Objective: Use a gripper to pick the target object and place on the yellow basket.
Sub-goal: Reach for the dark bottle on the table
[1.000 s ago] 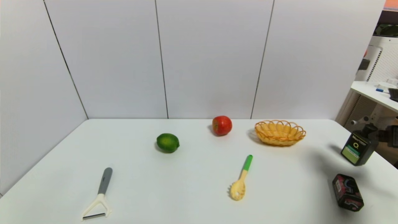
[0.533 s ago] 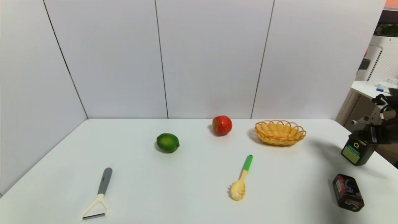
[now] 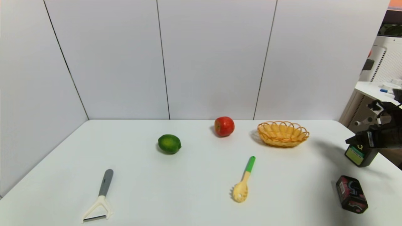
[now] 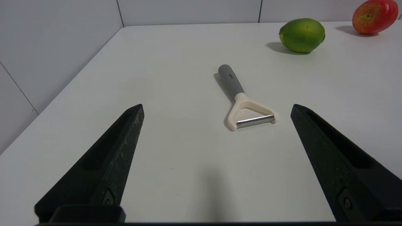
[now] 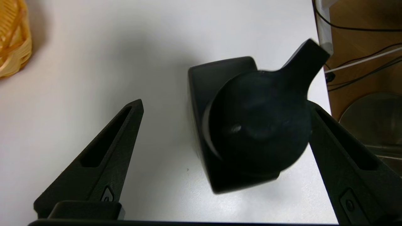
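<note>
The target object, a small black bottle with a green-and-white label, stands at the table's right edge. My right gripper reaches in from the right and covers the bottle's top. In the right wrist view the gripper is open and straddles the round black cap. One finger lies against the cap's side and the other stands well clear. The yellow basket sits empty at the back right, left of the bottle, and its rim shows in the right wrist view. My left gripper hangs open over the near left of the table.
A black box with red-blue print lies in front of the bottle. A red apple, a lime, a green-handled yellow spoon and a grey-handled peeler are spread over the white table. Its right edge runs just past the bottle.
My right gripper has come in from the right edge and moved over the bottle's top, now covering the upper label. The bottle has stayed in place.
</note>
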`<move>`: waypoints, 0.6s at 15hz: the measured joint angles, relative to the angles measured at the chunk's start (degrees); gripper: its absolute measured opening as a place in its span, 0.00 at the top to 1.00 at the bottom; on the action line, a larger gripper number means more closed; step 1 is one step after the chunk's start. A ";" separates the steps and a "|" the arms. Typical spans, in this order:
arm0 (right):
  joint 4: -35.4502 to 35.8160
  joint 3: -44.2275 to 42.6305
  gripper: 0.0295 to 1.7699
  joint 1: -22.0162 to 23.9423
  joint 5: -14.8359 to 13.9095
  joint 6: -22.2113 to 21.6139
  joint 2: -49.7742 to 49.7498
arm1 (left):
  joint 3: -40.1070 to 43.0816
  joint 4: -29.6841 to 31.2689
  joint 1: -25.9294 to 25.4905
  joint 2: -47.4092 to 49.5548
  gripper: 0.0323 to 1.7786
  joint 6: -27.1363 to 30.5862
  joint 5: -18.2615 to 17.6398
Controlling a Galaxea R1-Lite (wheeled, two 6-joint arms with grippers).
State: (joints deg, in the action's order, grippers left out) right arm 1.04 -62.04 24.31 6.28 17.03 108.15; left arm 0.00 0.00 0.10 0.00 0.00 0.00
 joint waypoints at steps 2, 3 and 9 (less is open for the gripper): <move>-0.05 -0.52 0.04 -0.02 -0.09 -0.02 0.91 | 0.00 0.00 0.00 0.00 0.05 0.00 0.00; 0.00 -0.66 0.09 -0.02 -0.09 0.00 1.22 | 0.00 0.00 0.00 0.00 0.05 0.00 0.00; -1.11 -0.61 0.57 -0.02 -0.27 -0.02 1.79 | 0.00 0.00 0.00 0.00 0.05 0.00 0.00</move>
State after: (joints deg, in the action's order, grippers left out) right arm -0.07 -62.65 24.28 6.01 17.01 109.95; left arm 0.00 0.00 0.10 0.00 0.00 0.00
